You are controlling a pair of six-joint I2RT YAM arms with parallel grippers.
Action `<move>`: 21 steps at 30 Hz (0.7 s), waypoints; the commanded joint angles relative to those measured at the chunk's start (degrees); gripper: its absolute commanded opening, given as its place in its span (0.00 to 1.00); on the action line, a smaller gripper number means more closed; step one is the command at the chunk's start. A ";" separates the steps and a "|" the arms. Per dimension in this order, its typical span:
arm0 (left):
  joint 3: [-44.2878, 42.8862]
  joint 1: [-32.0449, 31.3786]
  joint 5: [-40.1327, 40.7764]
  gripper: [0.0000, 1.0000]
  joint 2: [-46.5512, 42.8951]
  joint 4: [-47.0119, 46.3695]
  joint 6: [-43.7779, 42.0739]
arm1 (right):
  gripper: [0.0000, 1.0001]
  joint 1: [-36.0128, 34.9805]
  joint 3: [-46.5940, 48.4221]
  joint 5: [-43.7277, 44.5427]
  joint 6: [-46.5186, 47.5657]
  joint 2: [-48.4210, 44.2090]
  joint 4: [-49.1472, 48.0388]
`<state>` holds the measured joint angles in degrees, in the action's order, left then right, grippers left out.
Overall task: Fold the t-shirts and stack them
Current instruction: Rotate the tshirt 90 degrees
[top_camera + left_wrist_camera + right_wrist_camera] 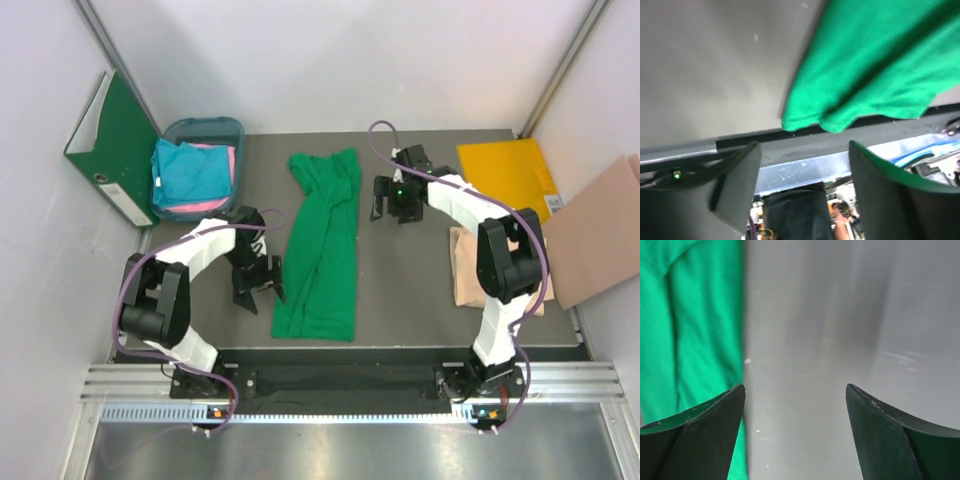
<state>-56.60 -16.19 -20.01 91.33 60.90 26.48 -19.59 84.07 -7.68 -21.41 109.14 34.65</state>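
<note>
The bright green t-shirt [325, 250] lies as a long folded strip down the middle of the table; it also shows in the left wrist view [875, 60] and the right wrist view [685, 325]. My left gripper [258, 292] is open and empty just left of its near corner. My right gripper [390, 208] is open and empty to the right of its far end. The beige-peach t-shirt [466, 270] lies folded at the right, partly under my right arm. The teal-blue t-shirt [190, 172] and the pink t-shirt [226, 160] sit in a grey bin [205, 127] at the far left.
A green ring binder [112, 145] leans against the left wall. A yellow folder [505, 172] lies at the far right, beside a brown cardboard sheet [598, 232]. The table's near edge and rail [350, 355] run just below the green shirt.
</note>
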 commanded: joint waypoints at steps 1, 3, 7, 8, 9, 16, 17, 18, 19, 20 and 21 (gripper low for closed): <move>-5.35 -0.16 1.28 0.83 -3.17 -1.83 0.23 | 0.81 -1.85 -0.58 -3.38 0.58 -1.04 -8.35; -9.13 -0.16 2.51 0.91 -2.65 -6.40 1.73 | 0.80 -1.85 0.82 -4.01 0.75 0.19 -9.86; -16.68 -0.07 3.13 0.93 6.19 -14.14 3.40 | 0.80 -2.38 8.27 -4.97 1.19 5.27 -16.43; -21.31 -0.07 3.92 0.93 8.67 -14.49 4.10 | 0.80 -2.64 9.95 -5.15 1.46 6.33 -17.42; -23.80 -0.07 4.45 0.93 11.30 -16.06 4.19 | 0.79 -2.82 12.15 -5.06 1.89 7.65 -17.95; -52.09 0.63 5.77 0.94 35.63 -18.54 6.57 | 0.78 -2.73 37.27 -1.02 2.87 24.17 -13.21; -57.69 0.63 6.29 0.94 37.67 -18.72 6.65 | 0.77 -2.56 38.26 -0.93 2.60 25.06 -13.56; -60.36 0.80 6.39 0.94 39.70 -18.54 6.83 | 0.77 -2.64 39.05 -0.84 1.99 25.85 -14.08; -62.73 0.98 6.39 0.94 43.28 -18.72 7.18 | 0.77 -2.55 39.93 -0.23 1.81 26.99 -14.96; -66.06 1.24 5.52 0.94 44.89 -19.33 8.40 | 0.77 -2.55 40.29 0.12 1.55 27.52 -15.31; -67.23 1.68 4.55 0.93 46.12 -20.12 9.20 | 0.77 -2.55 40.47 0.39 1.02 28.05 -15.58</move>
<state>-115.37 -15.64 -14.55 133.32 43.55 32.60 -21.96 120.81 -9.41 -19.59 134.74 21.30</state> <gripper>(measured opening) 0.938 0.773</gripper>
